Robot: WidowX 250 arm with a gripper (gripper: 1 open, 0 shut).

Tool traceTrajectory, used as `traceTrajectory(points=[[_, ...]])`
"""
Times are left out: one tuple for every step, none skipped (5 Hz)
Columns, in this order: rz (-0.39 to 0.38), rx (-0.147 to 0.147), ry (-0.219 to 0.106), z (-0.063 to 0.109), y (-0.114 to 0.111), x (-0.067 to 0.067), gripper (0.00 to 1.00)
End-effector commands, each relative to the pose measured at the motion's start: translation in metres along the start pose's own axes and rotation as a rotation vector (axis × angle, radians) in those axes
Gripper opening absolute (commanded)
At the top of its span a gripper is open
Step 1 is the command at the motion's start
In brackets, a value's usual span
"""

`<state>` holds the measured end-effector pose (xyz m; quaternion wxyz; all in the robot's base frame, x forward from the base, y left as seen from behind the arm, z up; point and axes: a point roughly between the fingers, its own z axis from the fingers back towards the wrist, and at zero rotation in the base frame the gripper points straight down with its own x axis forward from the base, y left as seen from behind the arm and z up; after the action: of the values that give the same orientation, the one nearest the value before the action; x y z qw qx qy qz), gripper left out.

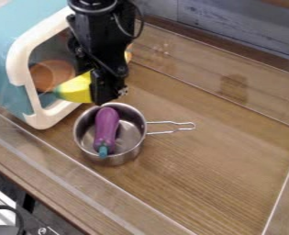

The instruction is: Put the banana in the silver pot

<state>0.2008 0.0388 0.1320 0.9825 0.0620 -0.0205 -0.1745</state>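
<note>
A wooden tabletop (214, 179) carries a light blue, white-rimmed box (33, 99) lying open on its side. A black robot arm (100, 27) reaches down beside it. The silver pot (129, 153) sits below the claw (100, 95) in view, its wire handle pointing right, a purple eggplant (106, 128) inside. The yellow banana (75, 88) is clenched in the claw, lying roughly crosswise, its greenish tip toward the box opening; the coming move should be a short one towards the pot.
</note>
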Motion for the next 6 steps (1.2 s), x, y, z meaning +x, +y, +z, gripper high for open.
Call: traceTrajectory(points=[[-0.007, 0.011, -0.030, 0.006, -0.004, 0.003, 0.00], [-0.014, 0.009, -0.032, 0.007, -0.008, 0.004, 0.00], [-0.021, 0.007, -0.033, 0.007, -0.012, 0.004, 0.00], [-0.026, 0.004, -0.034, 0.007, -0.015, 0.005, 0.00], [-0.031, 0.001, -0.035, 0.007, -0.018, 0.006, 0.00], [-0.036, -0.002, -0.035, 0.006, -0.020, 0.006, 0.00]])
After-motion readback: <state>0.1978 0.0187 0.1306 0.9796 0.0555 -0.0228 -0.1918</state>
